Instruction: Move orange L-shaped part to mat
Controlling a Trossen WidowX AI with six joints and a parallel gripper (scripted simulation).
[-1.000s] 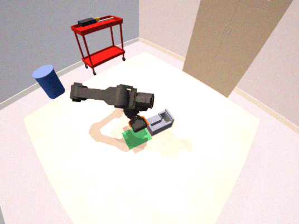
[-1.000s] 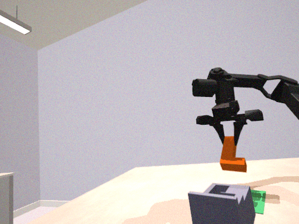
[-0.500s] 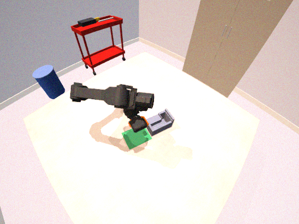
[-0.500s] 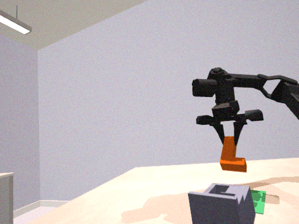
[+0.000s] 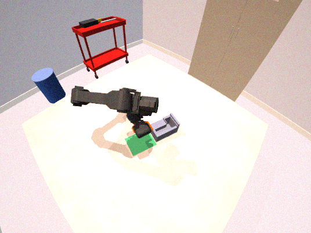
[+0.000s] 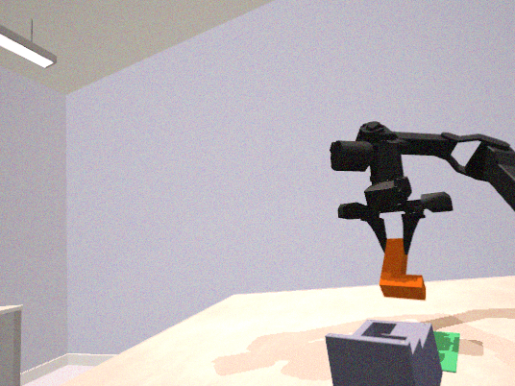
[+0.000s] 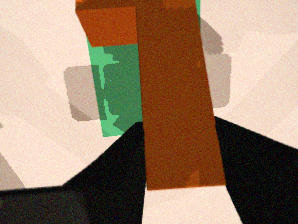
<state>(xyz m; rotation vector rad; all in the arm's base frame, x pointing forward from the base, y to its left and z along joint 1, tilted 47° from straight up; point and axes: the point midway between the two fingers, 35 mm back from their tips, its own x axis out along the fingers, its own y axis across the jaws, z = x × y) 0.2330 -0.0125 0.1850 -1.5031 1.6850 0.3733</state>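
Note:
The orange L-shaped part (image 6: 396, 261) (image 7: 172, 95) hangs in the air, its long arm slanting down from the fingers and its L-shaped end lowest. My gripper (image 6: 397, 246) (image 7: 175, 127) is shut on the long arm's plain end. In the top view the gripper hides most of the part; orange edges show around it. The green mat (image 5: 139, 146) (image 6: 452, 360) (image 7: 120, 85) lies below the part, which is clear of it. The grey tray (image 5: 166, 135) (image 6: 372, 362) stands beside the mat, its pocket empty.
The tray has a raised wall at its end away from the mat. The arm reaches in from the left in the top view. Off the table stand a red cart (image 5: 105, 58), a blue bin (image 5: 50, 88) and a tall cabinet (image 5: 232, 52).

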